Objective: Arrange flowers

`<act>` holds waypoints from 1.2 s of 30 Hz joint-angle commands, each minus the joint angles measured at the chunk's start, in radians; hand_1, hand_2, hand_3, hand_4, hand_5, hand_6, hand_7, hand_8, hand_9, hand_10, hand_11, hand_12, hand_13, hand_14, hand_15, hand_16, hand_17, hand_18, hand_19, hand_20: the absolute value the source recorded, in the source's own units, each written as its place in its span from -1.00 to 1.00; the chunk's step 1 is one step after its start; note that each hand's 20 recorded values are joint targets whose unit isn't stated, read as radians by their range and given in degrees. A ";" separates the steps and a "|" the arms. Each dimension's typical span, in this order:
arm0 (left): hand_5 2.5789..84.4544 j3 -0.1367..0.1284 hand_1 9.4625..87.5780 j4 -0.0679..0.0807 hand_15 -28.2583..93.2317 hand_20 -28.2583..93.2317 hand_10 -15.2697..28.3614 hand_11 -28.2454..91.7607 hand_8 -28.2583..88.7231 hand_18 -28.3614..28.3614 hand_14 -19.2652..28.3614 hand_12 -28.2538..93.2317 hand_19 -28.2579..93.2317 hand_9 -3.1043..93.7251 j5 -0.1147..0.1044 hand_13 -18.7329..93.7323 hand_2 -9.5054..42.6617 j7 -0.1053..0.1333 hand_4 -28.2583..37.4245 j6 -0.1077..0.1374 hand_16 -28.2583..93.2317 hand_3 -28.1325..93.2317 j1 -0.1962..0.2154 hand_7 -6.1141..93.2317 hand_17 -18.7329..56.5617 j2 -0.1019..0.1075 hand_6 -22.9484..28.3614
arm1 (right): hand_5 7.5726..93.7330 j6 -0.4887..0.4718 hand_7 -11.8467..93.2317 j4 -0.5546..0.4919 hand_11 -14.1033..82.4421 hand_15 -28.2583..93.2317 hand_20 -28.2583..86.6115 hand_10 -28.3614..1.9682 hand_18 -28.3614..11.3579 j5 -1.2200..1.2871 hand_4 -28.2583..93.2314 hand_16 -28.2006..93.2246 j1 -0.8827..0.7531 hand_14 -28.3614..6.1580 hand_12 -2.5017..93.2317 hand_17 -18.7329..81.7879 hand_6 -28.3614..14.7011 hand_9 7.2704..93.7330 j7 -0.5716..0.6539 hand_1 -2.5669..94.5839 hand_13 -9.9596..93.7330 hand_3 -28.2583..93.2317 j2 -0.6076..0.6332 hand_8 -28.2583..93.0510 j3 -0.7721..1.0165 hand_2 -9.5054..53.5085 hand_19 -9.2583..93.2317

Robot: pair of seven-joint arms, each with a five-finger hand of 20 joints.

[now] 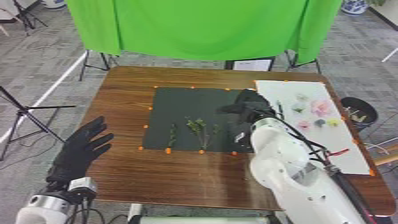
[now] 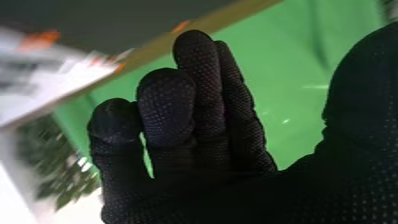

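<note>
Seen from my remote station: a brown wooden table [image 1: 124, 170] with a black mat [image 1: 187, 97] in its middle and a long white sheet [image 1: 342, 145] to the right, both marked with small orange spots. A round black bin [image 1: 360, 104] stands on the floor just off the table's right side; pale bits lie inside, too small for me to identify. A blue-and-white ceramic pot [image 1: 354, 6] stands on the floor at the far right; I cannot tell what it holds.

On the mat lie thin green leafy sprigs. The leftmost sprig [image 1: 172, 137] is narrow and nearly straight, its long axis running near to far. Beside it, a branching green sprig [image 1: 196, 126] spreads its leafy tops toward the far side, its bare stems drawing together toward me at the mat's near edge. Flower heads lie on the sheet: a large pink one [image 1: 321, 107] and a yellow one [image 1: 335, 122] among other pink and white ones.

My right hand [image 1: 251, 103], gloved in black, is over the border of mat and sheet, released, fingers extended and thumb well apart, grasping nothing I can see. My left hand [image 1: 78, 147], also black-gloved, hovers at the table's left side, released, fingers spread and pointing away from me.
</note>
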 commanded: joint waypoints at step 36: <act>-0.35 0.002 -0.54 0.002 -0.03 -0.38 0.19 -0.20 -0.69 0.83 0.46 -0.23 0.13 -0.49 -0.001 -0.34 -0.78 -0.008 -0.86 -0.006 -0.52 0.63 0.008 -0.46 -0.75 -0.010 0.02 | 0.28 -0.035 -0.15 0.324 0.40 0.75 0.48 0.04 -0.68 -0.097 -1.00 0.02 0.116 0.08 -0.11 0.10 0.12 0.43 0.039 -0.42 0.49 0.75 0.205 -0.70 -0.116 -1.00 1.00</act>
